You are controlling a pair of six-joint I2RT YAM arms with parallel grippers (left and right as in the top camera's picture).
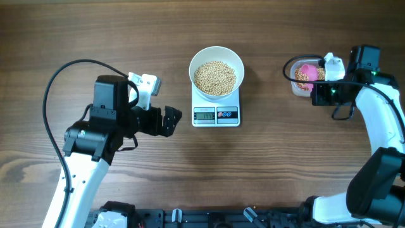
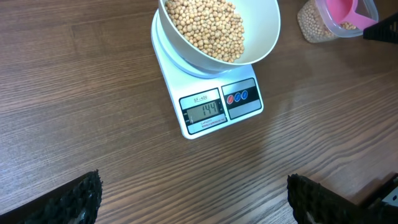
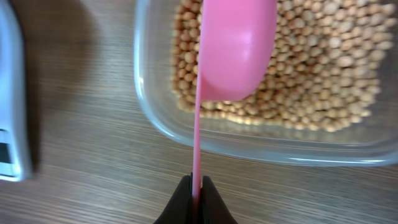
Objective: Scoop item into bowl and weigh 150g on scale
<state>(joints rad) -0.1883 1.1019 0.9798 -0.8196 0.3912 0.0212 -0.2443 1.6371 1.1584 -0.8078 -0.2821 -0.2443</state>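
Right hand (image 3: 194,185) clenched on pink scoop (image 3: 236,50) over tub (image 3: 261,149), bench's right edge; left hand (image 1: 169,120) released. Beans (image 1: 215,77) in bowl (image 1: 217,54) on scale (image 1: 216,116), just short: your full scoop would overshoot.

A: What sort of place is this?
B: A robotics lab, I'd say. A left arm (image 1: 95,136) and a right arm (image 1: 380,120) stand at a wood-grain counter (image 1: 76,31), with a black cable (image 1: 46,101) looping loose.
A: And the kitchen things?
B: Just a scale (image 1: 216,115), a bowl (image 1: 195,63) of beans (image 1: 215,77) and a clear tub (image 1: 296,87), laid out like test items.
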